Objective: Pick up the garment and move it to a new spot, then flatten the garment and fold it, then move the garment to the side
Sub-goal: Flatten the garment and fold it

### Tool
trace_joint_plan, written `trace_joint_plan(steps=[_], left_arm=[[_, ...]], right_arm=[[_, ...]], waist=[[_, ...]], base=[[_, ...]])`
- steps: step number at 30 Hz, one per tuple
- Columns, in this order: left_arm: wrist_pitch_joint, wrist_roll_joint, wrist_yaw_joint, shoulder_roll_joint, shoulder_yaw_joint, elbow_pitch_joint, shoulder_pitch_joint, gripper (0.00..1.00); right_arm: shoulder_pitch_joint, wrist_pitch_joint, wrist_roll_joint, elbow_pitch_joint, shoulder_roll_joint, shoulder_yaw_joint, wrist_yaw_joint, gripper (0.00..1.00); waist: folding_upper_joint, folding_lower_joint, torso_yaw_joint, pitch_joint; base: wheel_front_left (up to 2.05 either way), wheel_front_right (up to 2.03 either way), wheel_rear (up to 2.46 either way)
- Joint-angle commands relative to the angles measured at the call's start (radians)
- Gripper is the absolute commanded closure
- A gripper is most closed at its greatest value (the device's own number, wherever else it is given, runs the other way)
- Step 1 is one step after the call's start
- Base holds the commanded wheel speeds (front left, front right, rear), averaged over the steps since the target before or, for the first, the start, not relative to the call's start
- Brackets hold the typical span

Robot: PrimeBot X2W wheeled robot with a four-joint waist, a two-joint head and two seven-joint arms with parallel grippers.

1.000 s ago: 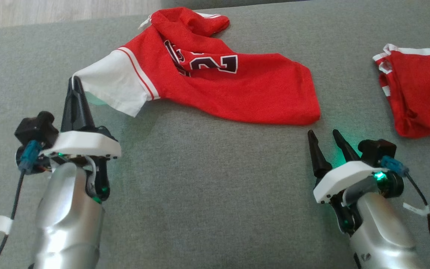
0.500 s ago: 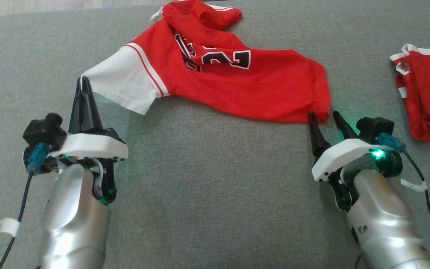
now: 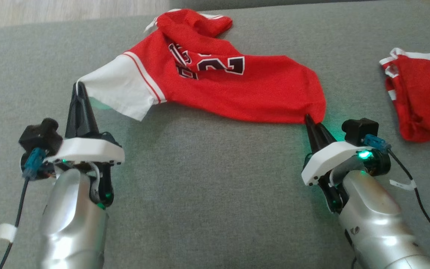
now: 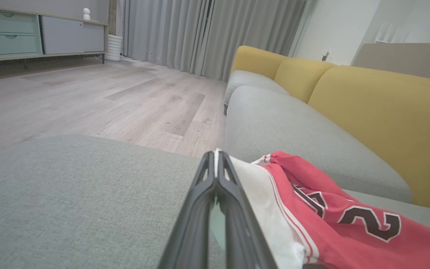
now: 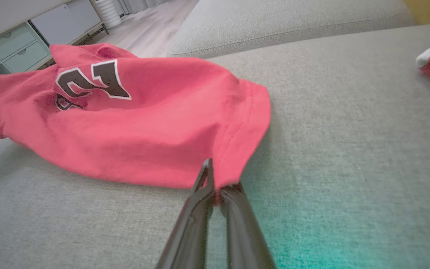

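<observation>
The grey seat cushion (image 3: 200, 194) is taken as reference. The garment (image 3: 245, 89), a red jersey, lies on the far half of the cushion with its long axis running side to side across it, dropping slightly toward the cushion's near edge at the right-hand end. Its white sleeve (image 3: 120, 87) points to the cushion's left side and its red hem corner (image 3: 314, 112) points to the cushion's right side. The upper part is bunched and folded over at the cushion's far edge. The body is rumpled, not flat, and the sleeve end is raised clear of the cushion, with shadow beneath it. A second red garment (image 3: 420, 101) with white trim lies crumpled at the cushion's right edge, well apart from the jersey. The left gripper (image 3: 80, 86) stands over the cushion's left part, fingers pressed together and pinching the tip of the white sleeve. The right gripper (image 3: 308, 119) sits low on the cushion's right part, fingers drawn together on the red hem corner, with cloth visible between them in the right wrist view. Dark numerals (image 3: 220, 64) with white outline face upward on the chest, toward the cushion's far edge.
</observation>
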Motion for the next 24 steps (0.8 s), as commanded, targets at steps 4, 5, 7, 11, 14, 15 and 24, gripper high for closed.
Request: trace_joint_plan(steps=[4, 5, 7, 11, 14, 15, 24], left_arm=[[-0.009, 0.004, -0.008, 0.018, 0.060, -0.057, 0.012, 1.00], [-0.009, 0.001, -0.011, 0.018, 0.068, -0.065, 0.018, 1.00], [-0.009, -0.009, -0.018, 0.017, 0.083, -0.084, 0.028, 1.00], [-0.009, -0.028, -0.032, 0.016, 0.109, -0.136, 0.043, 1.00], [-0.009, -0.050, -0.039, 0.014, 0.126, -0.187, 0.044, 1.00], [-0.009, -0.060, -0.040, 0.014, 0.128, -0.205, 0.042, 1.00], [0.080, -0.146, -0.027, 0.016, 0.124, -0.464, -0.062, 1.00]], right_arm=[[0.019, -0.024, 0.014, -0.074, 0.007, 0.033, 0.007, 1.00], [0.025, -0.025, 0.014, -0.090, 0.007, 0.031, 0.007, 1.00], [0.032, -0.027, 0.004, -0.123, 0.006, 0.025, 0.007, 1.00], [0.046, -0.021, -0.006, -0.213, -0.018, 0.024, 0.007, 1.00], [0.048, 0.007, -0.004, -0.303, -0.054, 0.018, 0.007, 1.00], [0.046, 0.021, -0.003, -0.336, -0.067, 0.014, 0.007, 1.00], [-0.032, 0.177, -0.010, -0.713, -0.158, -0.042, 0.007, 1.00]], waist=[[0.0000, 0.0000, -0.024, -0.041], [0.0000, 0.0000, -0.028, -0.051], [0.0000, 0.0000, -0.035, -0.071], [0.0000, 0.0000, -0.042, -0.119], [0.0000, 0.0000, -0.042, -0.155], [0.0000, 0.0000, -0.042, -0.167], [0.0000, 0.0000, -0.039, -0.249]], base=[[0.00, 0.00, 0.00], [0.00, 0.00, 0.00], [0.00, 0.00, 0.00], [0.00, 0.00, 0.00], [0.00, 0.00, 0.00], [0.00, 0.00, 0.00], [0.00, 0.00, 0.00]])
